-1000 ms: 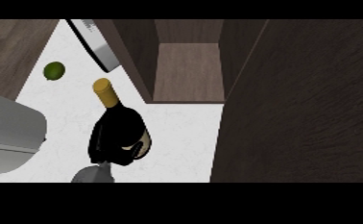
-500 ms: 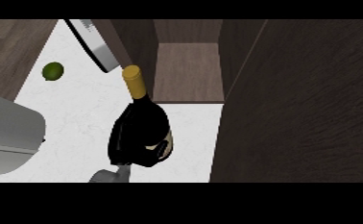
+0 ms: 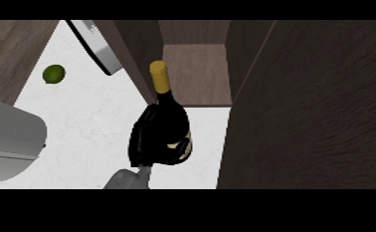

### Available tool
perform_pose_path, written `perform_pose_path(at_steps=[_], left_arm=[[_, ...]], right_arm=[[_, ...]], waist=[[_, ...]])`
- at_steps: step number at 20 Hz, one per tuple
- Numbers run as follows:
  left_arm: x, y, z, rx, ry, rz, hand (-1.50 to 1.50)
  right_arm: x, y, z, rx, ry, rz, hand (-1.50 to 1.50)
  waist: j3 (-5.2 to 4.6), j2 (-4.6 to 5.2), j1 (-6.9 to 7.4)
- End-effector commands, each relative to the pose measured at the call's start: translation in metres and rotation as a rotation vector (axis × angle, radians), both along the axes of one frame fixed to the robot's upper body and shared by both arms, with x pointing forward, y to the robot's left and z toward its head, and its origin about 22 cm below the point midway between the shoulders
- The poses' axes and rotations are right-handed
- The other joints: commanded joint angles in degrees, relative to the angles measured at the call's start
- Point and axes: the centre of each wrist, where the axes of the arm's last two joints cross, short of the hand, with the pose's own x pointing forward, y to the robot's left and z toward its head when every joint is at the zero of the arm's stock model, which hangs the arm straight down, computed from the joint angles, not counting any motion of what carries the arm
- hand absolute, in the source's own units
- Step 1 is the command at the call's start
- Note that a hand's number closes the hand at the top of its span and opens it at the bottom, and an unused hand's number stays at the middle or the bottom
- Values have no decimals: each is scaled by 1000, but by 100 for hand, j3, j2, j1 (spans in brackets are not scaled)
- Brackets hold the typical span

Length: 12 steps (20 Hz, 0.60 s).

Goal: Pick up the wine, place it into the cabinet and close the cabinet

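- Since the earlier frames, the dark glass wine bottle with a gold foil top (image 3: 165, 126) has been travelling up and to the right across the view, and its neck is now crossing the front edge of the cabinet opening.
- One black robot hand (image 3: 141, 139) is curling round the left side of the bottle's body and gripping it; the hand is partly merging with the dark glass, so its outline is hard to follow.
- Its grey forearm (image 3: 129, 178) is coming in from the lower edge of the view, just left of centre; which arm it is cannot be told from this view alone, though it is appearing on the left half.
- No other robot hand is showing.
- The bottle is being held off the white marbled desk (image 3: 88, 116), leaning with its gold top pointing up towards the open dark wood cabinet (image 3: 195, 71).
- The gold top is overlapping the cabinet's left wall, just beside the brown inner floor of the compartment.
- The bottle's body is lying below the cabinet opening, over the desk.
- A large dark wood cabinet door (image 3: 301, 106) is standing open and filling the right side of the view.
- A small round green lime (image 3: 53, 73) is sitting on the desk at the upper left, well apart from the bottle.
- A grey rounded appliance (image 3: 18, 141) is showing at the left edge.
- A grey and white flat panel (image 3: 95, 44) is slanting at the upper left, near the cabinet's left wall.
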Motion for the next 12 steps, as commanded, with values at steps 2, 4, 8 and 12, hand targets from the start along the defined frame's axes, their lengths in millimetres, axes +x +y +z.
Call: perform_pose_path(at_steps=[2, 4, 8, 12], left_arm=[[0, -8, -16, 10, 9, 20, 150], [17, -8, -19, 5, 6, 20, 150], [34, -22, -2, 18, -39, 2, 150], [40, -22, -9, 27, -64, 23, 150]], right_arm=[[-8, -23, 3, 8, -28, 21, -150], [4, 5, 4, 21, -21, 32, -150], [-10, -6, 3, 8, -8, 29, -150], [7, -14, 1, 9, -10, 23, -150]], waist=[[1, 3, -14], [-2, 7, -11], [-1, 3, -34], [-1, 7, -26]])
